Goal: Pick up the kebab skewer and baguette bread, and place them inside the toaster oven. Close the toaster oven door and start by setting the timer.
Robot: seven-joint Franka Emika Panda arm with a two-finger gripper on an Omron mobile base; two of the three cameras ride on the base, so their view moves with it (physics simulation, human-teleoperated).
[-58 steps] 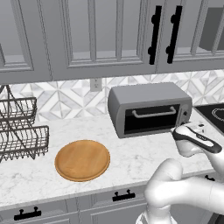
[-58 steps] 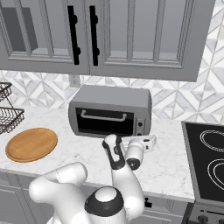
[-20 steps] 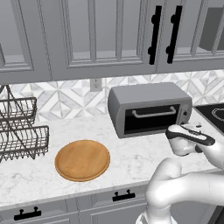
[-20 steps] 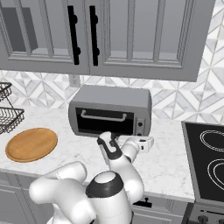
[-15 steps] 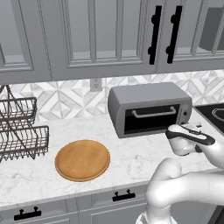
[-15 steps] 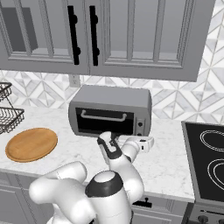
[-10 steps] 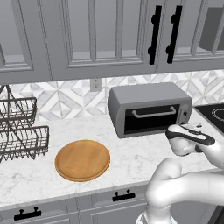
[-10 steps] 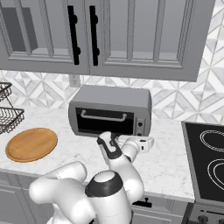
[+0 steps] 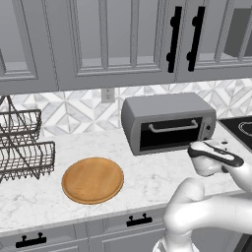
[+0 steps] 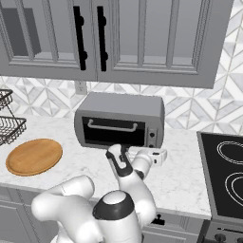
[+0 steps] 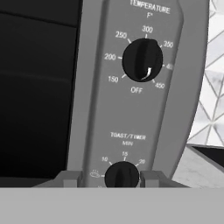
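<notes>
Since roughly three seconds ago my arm has only edged its hand slightly further in toward the right front of the wide grey metal toaster oven; over the last second it has barely shifted.

In the hand view the gripper sits right at the knob strip, and its two fingers flank the small black lower dial marked toast/timer. I read the fingers as just beside that dial on either side; I cannot tell whether they press on it, so I cannot say whether the jaws are clamped or merely apart around it. Above it is the larger black temperature knob, its white pointer aimed down and to the right.

The black glass toaster oven door with its horizontal grey bar handle stands upright and closed. The oven sits on the white marble counter against the patterned backsplash.

Well to its left lies a round wooden board, bare on top. A dark wire dish rack stands at the far left.
</notes>
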